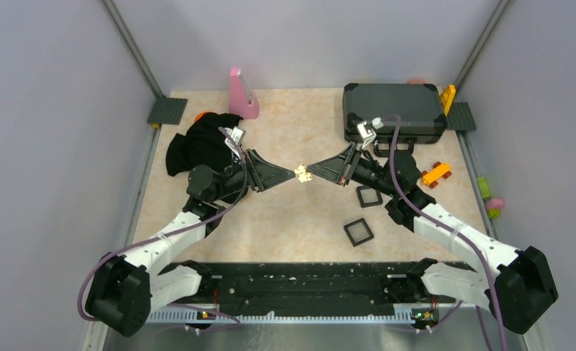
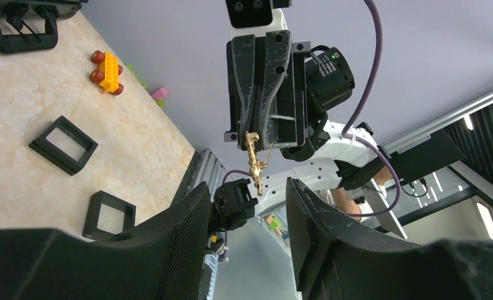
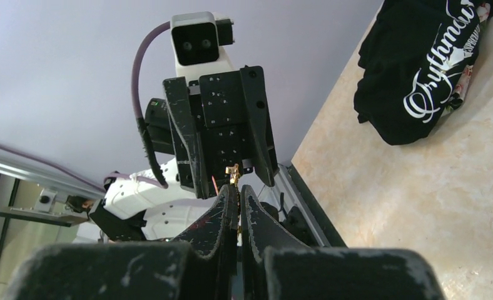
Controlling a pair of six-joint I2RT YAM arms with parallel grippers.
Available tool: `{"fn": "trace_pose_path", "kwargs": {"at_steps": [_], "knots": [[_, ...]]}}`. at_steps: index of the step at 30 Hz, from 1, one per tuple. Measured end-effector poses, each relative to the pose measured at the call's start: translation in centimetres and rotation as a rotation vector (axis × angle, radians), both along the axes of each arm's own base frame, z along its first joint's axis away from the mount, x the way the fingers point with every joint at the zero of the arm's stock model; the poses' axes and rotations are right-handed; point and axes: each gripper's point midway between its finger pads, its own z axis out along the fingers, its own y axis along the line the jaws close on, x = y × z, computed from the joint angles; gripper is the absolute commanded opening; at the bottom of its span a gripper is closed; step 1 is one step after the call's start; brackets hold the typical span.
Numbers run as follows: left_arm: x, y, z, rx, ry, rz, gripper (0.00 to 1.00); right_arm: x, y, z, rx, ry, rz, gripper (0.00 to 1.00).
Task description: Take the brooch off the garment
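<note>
The brooch [image 1: 304, 174], a tiny gold ornament, hangs in mid-air above the middle of the table, off the garment. My right gripper [image 1: 313, 173] is shut on it; in the right wrist view its gold end [image 3: 233, 175] sticks out past my closed right gripper [image 3: 239, 187]. My left gripper [image 1: 294, 172] faces it, tip to tip, open. In the left wrist view the brooch [image 2: 254, 164] dangles just beyond my open left gripper [image 2: 249, 186], touching neither finger. The garment [image 1: 201, 142], a black T-shirt with white script, lies bunched at the back left, also visible in the right wrist view [image 3: 428, 69].
A dark grey hard case [image 1: 395, 110] stands at the back right. Two black square frames [image 1: 369, 196] [image 1: 358, 232] lie under the right arm. An orange toy [image 1: 436, 173], a pink object [image 1: 241, 95] and small toys [image 1: 490, 199] at the right edge.
</note>
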Motion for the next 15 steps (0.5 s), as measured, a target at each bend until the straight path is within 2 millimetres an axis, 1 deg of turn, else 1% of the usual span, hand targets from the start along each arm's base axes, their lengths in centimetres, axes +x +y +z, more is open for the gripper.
{"fn": "trace_pose_path", "kwargs": {"at_steps": [2, 4, 5, 15], "knots": [[0.2, -0.2, -0.1, -0.004, 0.017, 0.000, 0.46, 0.0, 0.0, 0.0, 0.000, -0.002, 0.000, 0.00], [0.2, -0.4, -0.1, -0.012, 0.029, -0.006, 0.37, -0.1, -0.1, 0.2, 0.003, -0.006, -0.001, 0.00], [0.2, -0.5, 0.0, -0.014, 0.032, -0.010, 0.35, -0.1, -0.1, 0.2, 0.004, -0.009, -0.001, 0.00], [0.2, -1.2, 0.3, -0.026, 0.034, -0.029, 0.32, -0.2, -0.1, 0.3, 0.008, -0.014, 0.000, 0.00]]}}
